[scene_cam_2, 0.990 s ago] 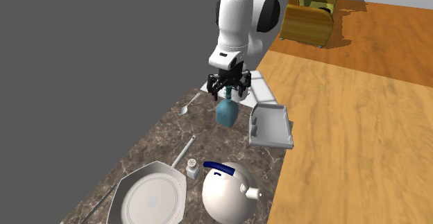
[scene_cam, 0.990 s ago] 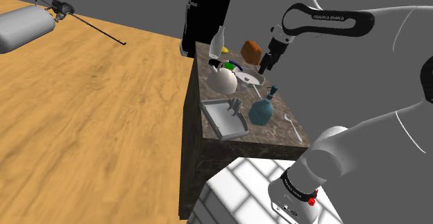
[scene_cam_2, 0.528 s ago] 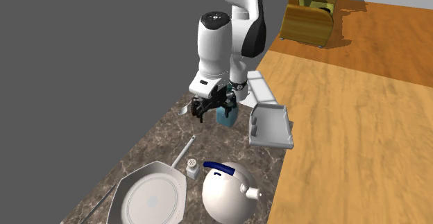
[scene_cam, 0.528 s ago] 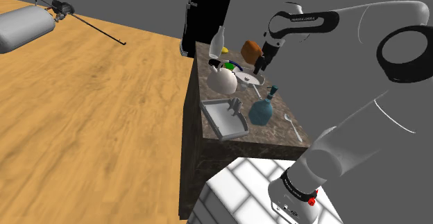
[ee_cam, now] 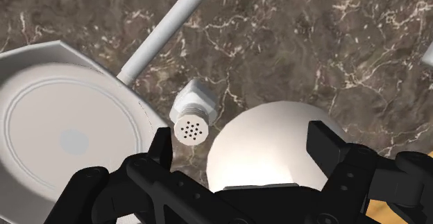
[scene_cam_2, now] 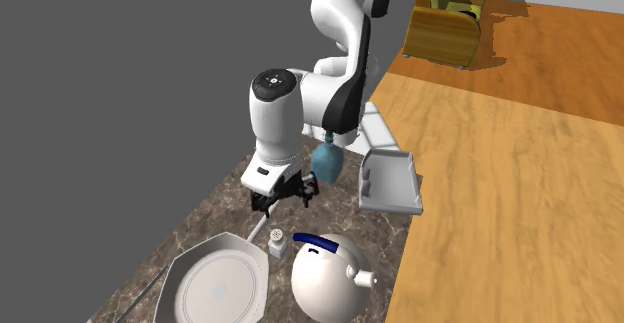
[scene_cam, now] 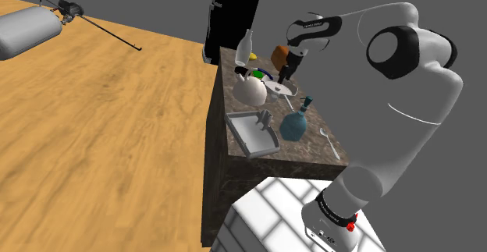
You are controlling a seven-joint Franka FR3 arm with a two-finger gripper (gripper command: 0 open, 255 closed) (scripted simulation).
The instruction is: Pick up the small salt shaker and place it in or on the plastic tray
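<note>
Standing between a white octagonal pan (ee_cam: 62, 112) and a round white kettle (ee_cam: 267, 136) on the dark marbled table (ee_cam: 291, 42), the small white perforated-top salt shaker (ee_cam: 191, 117), probably light, stiff and slick, suits the released, empty black pincer (ee_cam: 241, 134) gripping its sides.

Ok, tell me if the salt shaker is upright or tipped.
Upright: the salt shaker stands on its base, perforated cap facing up.

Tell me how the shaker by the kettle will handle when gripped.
The shaker looks small and rigid, so probably light and firm to pinch. Upright on a small base, it may tip if nudged. Its round cap might let it roll.
</note>
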